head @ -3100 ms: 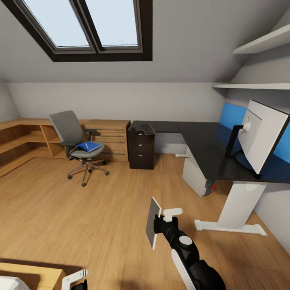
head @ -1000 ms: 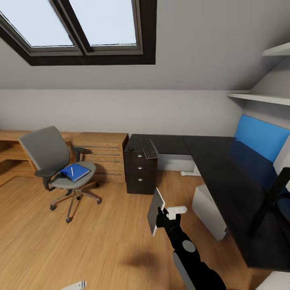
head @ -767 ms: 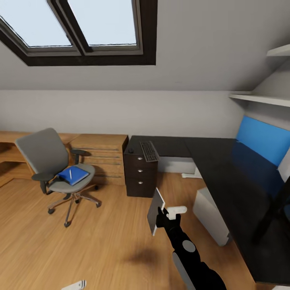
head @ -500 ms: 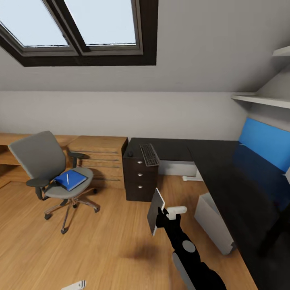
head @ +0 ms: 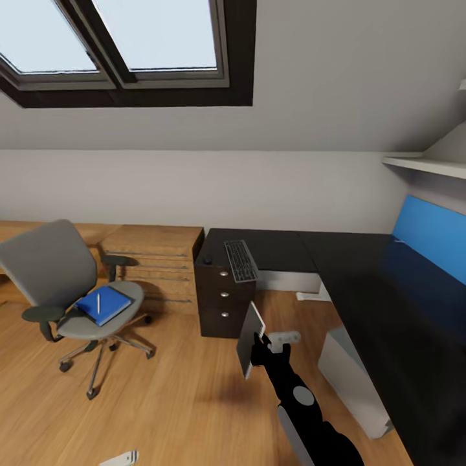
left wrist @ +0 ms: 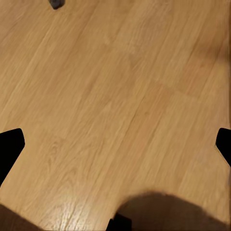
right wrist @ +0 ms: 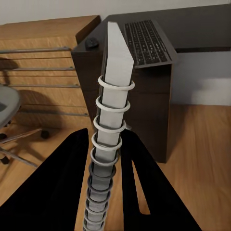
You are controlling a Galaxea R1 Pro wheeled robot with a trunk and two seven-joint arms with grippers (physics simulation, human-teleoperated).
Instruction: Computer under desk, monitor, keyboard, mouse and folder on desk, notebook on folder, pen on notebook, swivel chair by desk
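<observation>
R claw (head: 266, 342) clamped on the notebook (head: 248, 340); in the wrist view the spiral binding (right wrist: 107, 159) runs straight up between the two dark fingers (right wrist: 62, 187), so you hold it on edge, long axis upright, cover facing sideways.

L claw: just a white tip (head: 120, 458) low over the floor (left wrist: 115, 96); in its wrist view the finger ends sit wide apart, nothing between, so it's open & idle.

Key relation: folder (head: 102, 305) lies on the chair (head: 65, 291) seat, well off to the left of your R claw and a bit ahead. Pen (head: 98, 302) lies on top of it, roughly diagonally across it. L arm is the nearer one for that pick, I'd judge.

Straight ahead of R claw: drawer unit (head: 222, 294), keyboard (head: 240, 261) on top, long axis pointing away from you, small dark mouse (head: 208, 260) just left of it. Desk (head: 362, 291) runs off to the right of the claw, top bare nearby.

Guess: notebook can't be stacked til the folder's on the desk, so park it or fetch w/ L.
</observation>
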